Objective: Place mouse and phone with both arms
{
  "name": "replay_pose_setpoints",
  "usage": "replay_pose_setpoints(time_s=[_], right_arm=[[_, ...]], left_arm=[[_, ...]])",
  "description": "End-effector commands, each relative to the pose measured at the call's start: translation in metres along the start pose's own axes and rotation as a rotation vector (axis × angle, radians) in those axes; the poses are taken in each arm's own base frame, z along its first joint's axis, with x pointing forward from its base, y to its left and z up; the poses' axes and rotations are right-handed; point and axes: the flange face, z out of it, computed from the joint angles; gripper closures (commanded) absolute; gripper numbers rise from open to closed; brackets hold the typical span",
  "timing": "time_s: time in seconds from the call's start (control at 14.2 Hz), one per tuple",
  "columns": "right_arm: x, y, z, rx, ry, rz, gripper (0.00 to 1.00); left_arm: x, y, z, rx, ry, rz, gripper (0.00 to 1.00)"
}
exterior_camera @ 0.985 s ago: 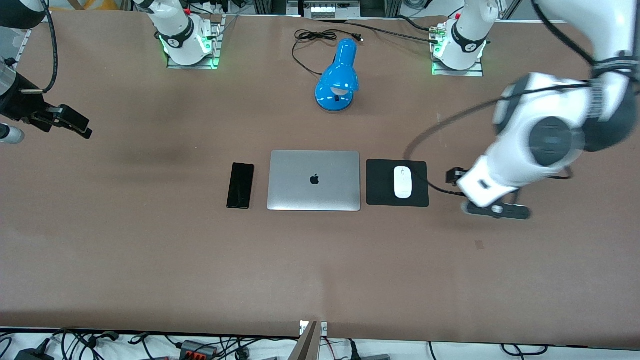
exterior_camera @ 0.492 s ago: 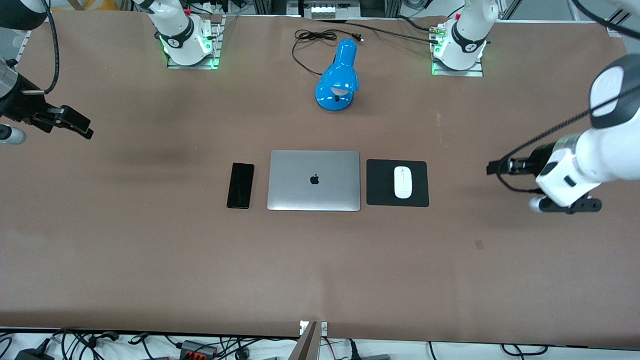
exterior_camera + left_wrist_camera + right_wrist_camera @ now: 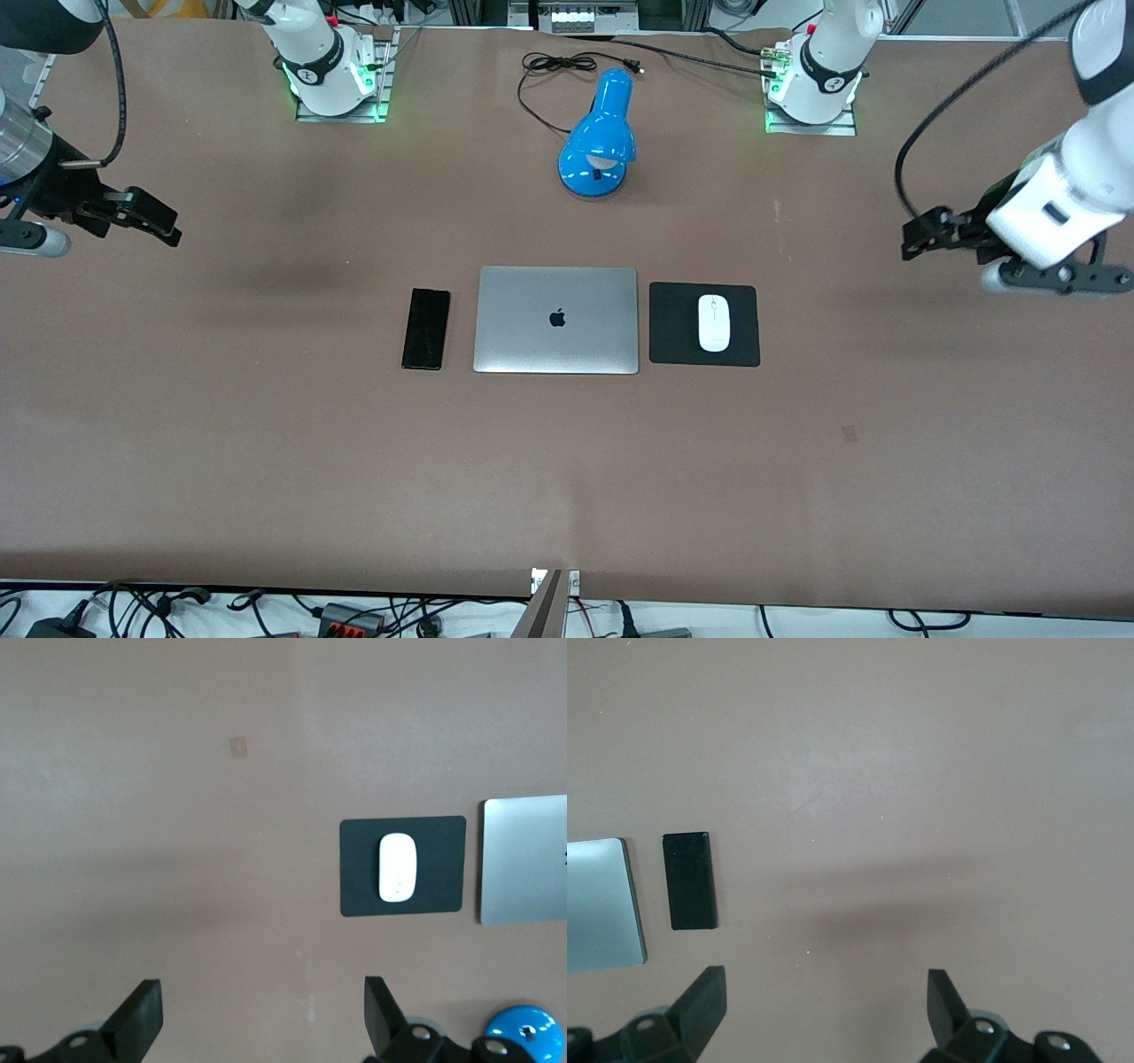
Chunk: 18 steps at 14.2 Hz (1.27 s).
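Note:
The white mouse (image 3: 713, 322) lies on a square black mat (image 3: 678, 341) beside the closed silver laptop (image 3: 556, 320), toward the left arm's end. It also shows in the left wrist view (image 3: 398, 867). The black phone (image 3: 426, 328) lies flat on the table beside the laptop, toward the right arm's end; it shows in the right wrist view (image 3: 689, 880). My left gripper (image 3: 921, 237) is open and empty, up over bare table at the left arm's end. My right gripper (image 3: 158, 223) is open and empty, over bare table at the right arm's end.
A blue desk lamp (image 3: 601, 137) with a black cord lies farther from the front camera than the laptop. The two lit arm bases (image 3: 337, 75) (image 3: 813, 89) stand along the table's edge. Cables lie along the table's near edge.
My left arm has swung away from the mat toward its own end of the table and risen. My right gripper has shifted slightly toward the laptop. Mouse and phone have not moved.

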Motion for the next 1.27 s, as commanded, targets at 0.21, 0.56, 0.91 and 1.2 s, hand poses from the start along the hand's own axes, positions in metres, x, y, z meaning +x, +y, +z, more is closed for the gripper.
replay_pose_setpoints(time_s=[0.21, 0.56, 0.91, 1.2], right_arm=[[0.010, 0.015, -0.005, 0.000, -0.009, 0.017, 0.00], [0.011, 0.016, -0.007, -0.001, -0.009, 0.021, 0.00], [0.010, 0.006, -0.007, -0.011, -0.012, -0.015, 0.00], [0.010, 0.009, -0.005, -0.011, -0.016, -0.098, 0.00]], left_arm=[[-0.026, 0.005, -0.013, 0.026, 0.048, 0.026, 0.00], [-0.034, 0.013, -0.022, 0.048, 0.057, 0.034, 0.00], [-0.032, 0.009, -0.018, 0.047, 0.025, 0.027, 0.00], [-0.034, 0.016, -0.016, 0.054, 0.003, 0.041, 0.00]])
